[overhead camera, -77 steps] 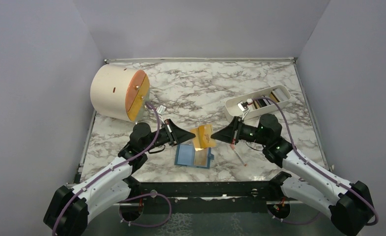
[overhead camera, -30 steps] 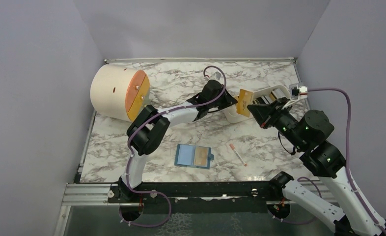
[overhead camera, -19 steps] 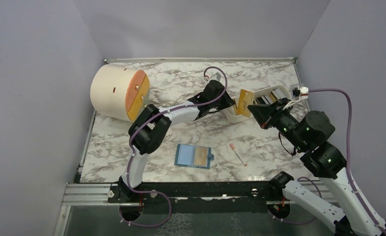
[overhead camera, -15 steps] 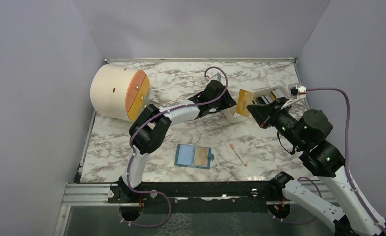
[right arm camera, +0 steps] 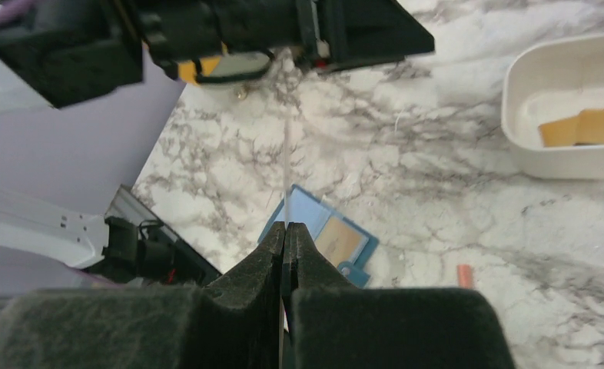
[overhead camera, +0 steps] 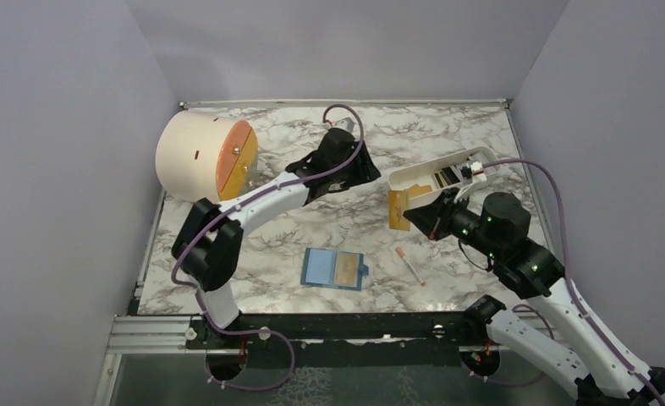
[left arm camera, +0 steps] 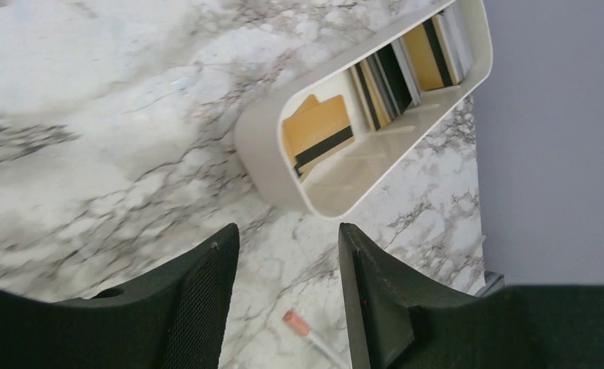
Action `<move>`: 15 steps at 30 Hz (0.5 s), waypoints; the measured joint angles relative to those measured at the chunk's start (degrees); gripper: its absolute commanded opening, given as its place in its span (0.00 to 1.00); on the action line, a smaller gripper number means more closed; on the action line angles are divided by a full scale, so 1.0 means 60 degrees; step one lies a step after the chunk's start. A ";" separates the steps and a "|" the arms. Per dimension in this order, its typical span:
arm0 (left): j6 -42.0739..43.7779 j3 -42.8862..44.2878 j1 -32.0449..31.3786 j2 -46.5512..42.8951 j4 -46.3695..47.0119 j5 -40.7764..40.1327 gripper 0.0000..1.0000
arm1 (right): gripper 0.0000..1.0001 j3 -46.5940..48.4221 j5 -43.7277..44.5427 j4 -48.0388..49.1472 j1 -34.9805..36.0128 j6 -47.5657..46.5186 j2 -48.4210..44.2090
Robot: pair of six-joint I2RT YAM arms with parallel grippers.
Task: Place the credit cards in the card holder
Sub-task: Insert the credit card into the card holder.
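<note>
One gold card is down in the white tray: the left gripper (left arm camera: 287, 246) has released and withdrawn, fingers half-parted and empty. The right gripper (right arm camera: 285, 231) pinches the thin gold-yellow plastic credit card (overhead camera: 398, 209) edge-on. The open teal-blue square card holder (right arm camera: 308, 214) lies just beyond its fingertips, awaiting insertion.

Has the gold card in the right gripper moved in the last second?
Yes. The gold card came from over the white tray toward the card holder.

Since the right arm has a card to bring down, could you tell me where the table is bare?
Bare marble lies between the card holder and the left arm, and along the back edge behind the white tray. It is crowded at the tray's near end, where the right gripper holds a gold card.
</note>
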 measured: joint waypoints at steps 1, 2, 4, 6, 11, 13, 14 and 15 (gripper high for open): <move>0.0095 -0.0339 0.0146 -0.0437 -0.0073 -0.0011 0.52 | 0.01 -0.0211 -0.0226 0.0066 0.0000 0.0135 0.0033; 0.0168 -0.0696 0.0306 -0.0871 -0.0233 -0.0018 0.52 | 0.01 -0.0437 -0.0470 0.0178 0.0000 0.0270 0.0087; 0.0324 -0.1424 0.0641 -0.1723 -0.0543 -0.0025 0.52 | 0.01 -0.0845 -0.0929 0.0423 0.0000 0.0579 0.0295; 0.0426 -0.2098 0.0991 -0.2404 -0.0754 -0.0011 0.52 | 0.01 -0.1249 -0.1373 0.0812 0.0000 0.0900 0.0466; 0.0714 -0.3880 0.1647 -0.3836 -0.1483 0.0011 0.52 | 0.01 -0.2211 -0.2160 0.1938 0.0000 0.1483 0.1421; 0.0787 -0.4513 0.1647 -0.4244 -0.1698 0.0015 0.53 | 0.01 -0.2524 -0.2404 0.2401 0.0000 0.1625 0.1894; 0.0801 -0.4856 0.1639 -0.4459 -0.1770 0.0018 0.53 | 0.01 -0.2659 -0.2514 0.2652 0.0000 0.1694 0.2157; 0.0820 -0.5195 0.1639 -0.4645 -0.1847 0.0029 0.53 | 0.01 -0.2805 -0.2645 0.2922 0.0000 0.1796 0.2412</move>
